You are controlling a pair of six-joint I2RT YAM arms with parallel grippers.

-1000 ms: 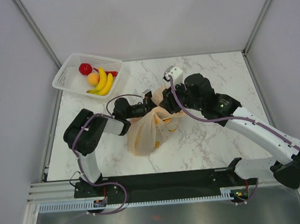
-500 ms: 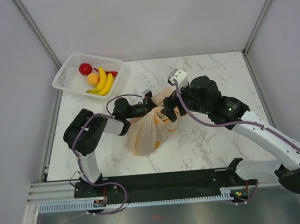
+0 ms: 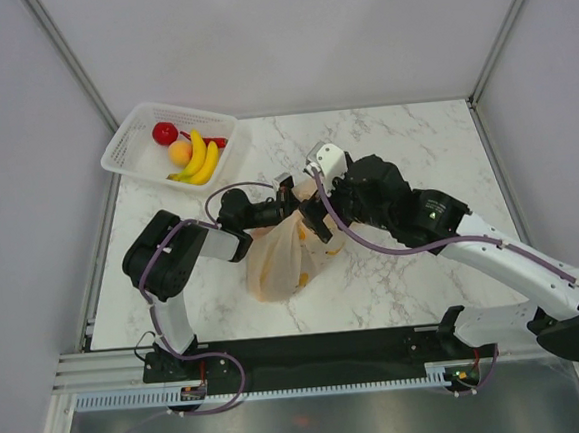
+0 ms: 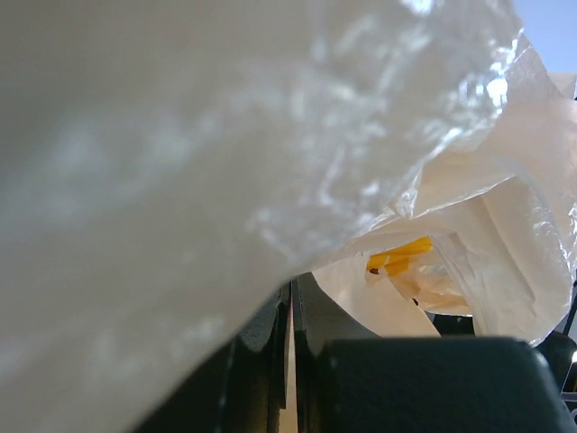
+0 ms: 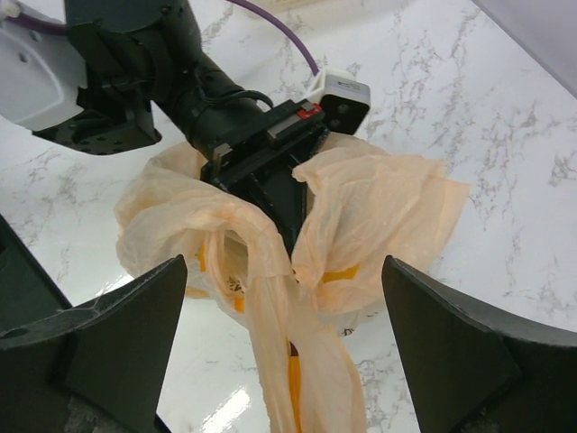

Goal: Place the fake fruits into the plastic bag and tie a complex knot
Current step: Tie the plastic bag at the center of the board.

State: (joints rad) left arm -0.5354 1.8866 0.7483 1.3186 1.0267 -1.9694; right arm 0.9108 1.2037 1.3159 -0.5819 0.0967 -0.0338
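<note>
The peach plastic bag (image 3: 278, 258) lies crumpled mid-table. My left gripper (image 3: 294, 208) is shut on a fold of its film, and the film fills the left wrist view above the closed fingers (image 4: 278, 343). In the right wrist view the bag (image 5: 379, 212) spreads in two lobes round the left gripper, and a long strip (image 5: 293, 361) hangs down. My right gripper (image 5: 284, 347) stands wide open just over the bag, the strip between its fingers but untouched. Something yellow (image 4: 401, 254) shows through the film; fruit or print, I cannot tell. No knot is visible. Fake fruits lie in the basket: apple (image 3: 165, 133), peach (image 3: 179, 152), bananas (image 3: 201, 158).
The white lattice basket (image 3: 129, 149) stands at the table's far left corner, a red chili (image 3: 216, 141) beside the bananas. Grey walls close in the table on three sides. The left arm's purple cable (image 5: 293, 41) loops over the marble behind the bag.
My right gripper has opened wide and let go of the bag, and its wrist has shifted slightly left over it. The left gripper has kept its grip and place.
</note>
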